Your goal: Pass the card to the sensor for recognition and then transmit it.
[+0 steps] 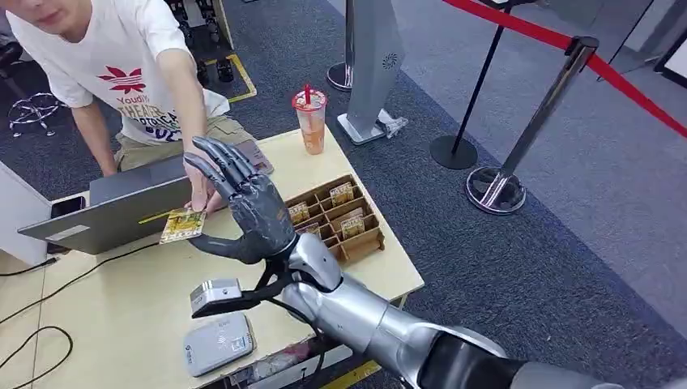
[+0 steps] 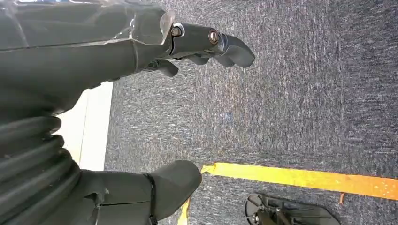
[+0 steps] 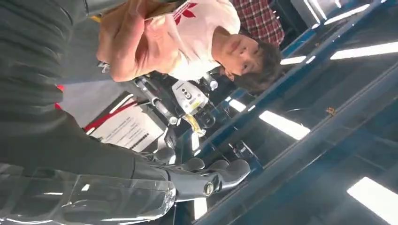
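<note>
One card (image 1: 181,224) at person's hand (image 1: 202,194), pinched at upper edge, just beyond right hand (image 1: 243,207) thumb tip; contact between thumb and card cannot tell. Right hand raised over table (image 1: 105,316), fingers spread and extended upward, holding nothing. Left hand (image 2: 141,47) hanging over carpet, fingers loosely apart, empty. Sensor (image 1: 217,344) flat near table's front edge, well apart from card. Card tray (image 1: 340,215) beside right hand. Drink cup (image 1: 310,120) at far table edge.
</note>
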Controlling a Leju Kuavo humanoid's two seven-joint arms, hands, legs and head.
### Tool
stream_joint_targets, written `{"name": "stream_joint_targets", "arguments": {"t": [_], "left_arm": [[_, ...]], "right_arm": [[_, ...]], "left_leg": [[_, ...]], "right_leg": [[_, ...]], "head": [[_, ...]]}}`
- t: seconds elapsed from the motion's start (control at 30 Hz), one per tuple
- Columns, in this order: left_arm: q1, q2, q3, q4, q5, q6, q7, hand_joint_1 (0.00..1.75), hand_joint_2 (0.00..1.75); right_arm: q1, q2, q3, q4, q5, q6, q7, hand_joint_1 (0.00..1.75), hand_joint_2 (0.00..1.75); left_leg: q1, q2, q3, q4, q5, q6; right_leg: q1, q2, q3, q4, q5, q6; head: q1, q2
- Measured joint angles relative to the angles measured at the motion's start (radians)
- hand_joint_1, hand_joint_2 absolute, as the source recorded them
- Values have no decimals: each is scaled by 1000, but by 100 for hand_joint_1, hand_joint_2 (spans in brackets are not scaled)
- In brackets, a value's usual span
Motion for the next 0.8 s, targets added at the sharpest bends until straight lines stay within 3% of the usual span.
{"name": "stream_joint_targets", "arguments": {"t": [0.03, 0.07, 0.13, 0.37, 0.8], "left_arm": [[0, 0, 0, 0, 0, 0, 0, 0, 175], [0, 0, 0, 0, 3, 0, -1, 0, 175], [0, 0, 2, 0, 8, 2, -2, 0, 175], [2, 0, 8, 0, 22, 15, -8, 0, 175], [5, 0, 11, 0, 27, 15, -16, 0, 175]], "right_arm": [[-5, 0, 0, 16, -10, -2, -8, 73, 175], [-10, 0, 1, 30, -13, -2, -16, 147, 175], [-16, 0, 1, 55, -24, -3, -37, 175, 175], [-51, 3, 3, 129, -47, -4, -77, 175, 175], [-67, 12, 6, 173, -60, -4, -85, 175, 175]], "left_leg": [[0, 0, 0, 0, 0, 0], [0, 0, 0, 0, 0, 0], [0, 0, 0, 0, 0, 0], [0, 0, 0, 0, 0, 0], [0, 0, 0, 0, 0, 0]], "right_leg": [[0, 0, 0, 0, 0, 0], [0, 0, 0, 0, 0, 0], [0, 0, 0, 0, 0, 0], [0, 0, 0, 0, 0, 0], [0, 0, 0, 0, 0, 0]], "head": [[0, 0], [0, 0], [0, 0], [0, 0], [0, 0]]}}
